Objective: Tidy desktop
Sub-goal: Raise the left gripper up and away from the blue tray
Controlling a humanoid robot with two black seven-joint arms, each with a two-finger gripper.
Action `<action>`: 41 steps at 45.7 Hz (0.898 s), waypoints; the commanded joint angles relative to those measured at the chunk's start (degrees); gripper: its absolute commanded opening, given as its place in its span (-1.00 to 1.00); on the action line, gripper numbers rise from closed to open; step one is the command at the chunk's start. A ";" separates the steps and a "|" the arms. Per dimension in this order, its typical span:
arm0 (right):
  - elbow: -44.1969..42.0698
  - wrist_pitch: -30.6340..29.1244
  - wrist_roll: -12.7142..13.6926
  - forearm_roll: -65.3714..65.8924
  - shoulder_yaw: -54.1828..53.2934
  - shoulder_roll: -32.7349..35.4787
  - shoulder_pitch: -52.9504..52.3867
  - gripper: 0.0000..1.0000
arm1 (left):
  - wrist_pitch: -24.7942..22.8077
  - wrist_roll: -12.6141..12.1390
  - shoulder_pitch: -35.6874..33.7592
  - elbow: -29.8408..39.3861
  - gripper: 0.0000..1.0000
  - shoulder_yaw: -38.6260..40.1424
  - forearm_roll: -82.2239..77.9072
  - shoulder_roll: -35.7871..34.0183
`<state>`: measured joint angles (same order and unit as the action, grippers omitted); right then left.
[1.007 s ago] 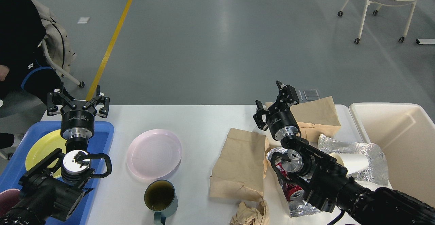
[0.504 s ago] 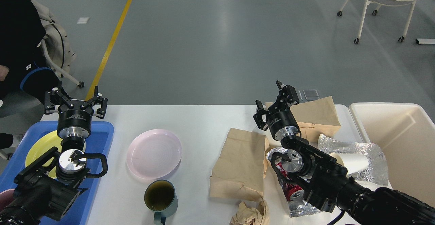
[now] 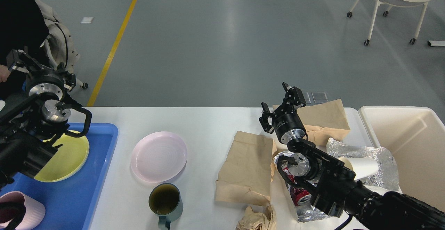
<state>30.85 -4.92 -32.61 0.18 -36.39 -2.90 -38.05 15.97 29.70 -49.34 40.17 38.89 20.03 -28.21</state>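
Note:
The white desktop (image 3: pixel 208 125) carries a pink plate (image 3: pixel 159 156), a dark green mug (image 3: pixel 164 202), a flat brown paper bag (image 3: pixel 247 167), a second brown bag (image 3: pixel 325 117), a crumpled paper ball (image 3: pixel 255 219), crinkled foil (image 3: pixel 382 157), a white paper cup (image 3: pixel 359 167) and a red can (image 3: pixel 300 196). My left gripper (image 3: pixel 40 67) is open and empty, raised beyond the table's far left corner. My right gripper (image 3: pixel 280 103) is open and empty, above the table between the two bags.
A blue tray (image 3: pixel 94 174) at the left holds a yellow plate (image 3: pixel 66 157) and a pink cup (image 3: pixel 21 212). A cream bin (image 3: pixel 410 146) stands at the right. A person in black (image 3: pixel 21 14) and a chair are beyond the left corner.
My left gripper has risen and swung left, off the blue tray toward the far left corner, uncovering the yellow plate. My right arm has not moved.

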 commanded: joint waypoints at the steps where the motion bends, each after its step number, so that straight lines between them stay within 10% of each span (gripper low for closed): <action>1: 0.00 0.00 0.00 0.00 0.00 0.00 -0.01 1.00 | 1.43 0.00 -8.56 0.00 0.94 -13.03 0.01 -4.13; 24: 0.00 0.00 0.00 0.00 0.00 0.00 -0.01 1.00 | -1.64 0.00 -45.48 4.30 0.94 -95.74 -0.69 -0.36; 41: 0.00 0.00 0.00 0.00 0.00 0.00 -0.01 1.00 | -31.86 0.00 -60.96 18.36 0.94 -115.80 -0.95 13.79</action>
<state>30.85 -4.92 -32.61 0.18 -36.39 -2.90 -38.06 -4.76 29.71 -108.84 53.16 -74.91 19.18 -16.00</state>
